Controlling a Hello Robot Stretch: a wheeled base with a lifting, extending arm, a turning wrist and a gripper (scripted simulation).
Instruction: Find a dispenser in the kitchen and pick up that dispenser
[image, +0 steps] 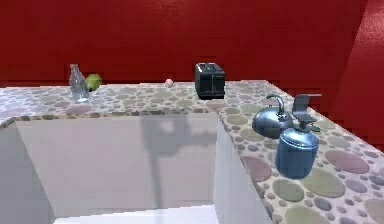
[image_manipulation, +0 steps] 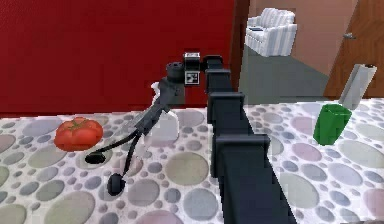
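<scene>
Honestly, I cannot tell whether my gripper (image_manipulation: 105, 172) holds anything, a pale thing (image_manipulation: 170, 130) standing behind it, so I should line up squarely on the blue dispenser (image: 297, 150) beside the kettle (image: 270, 120) before lifting.

Dark segmented square arm (image_manipulation: 240, 150), two marked white squares (image_manipulation: 192, 63), thin-fingered claw (image_manipulation: 106, 171).

A pebble-patterned countertop (image: 345, 160) around a sink basin (image: 120, 155) carries a glass bottle (image: 78, 84), green apple (image: 95, 82), black toaster (image: 209, 80), grey kettle (image: 272, 119), blue dispenser (image: 297, 151), red tomato (image_manipulation: 80, 133) and green container (image_manipulation: 331, 123).
</scene>
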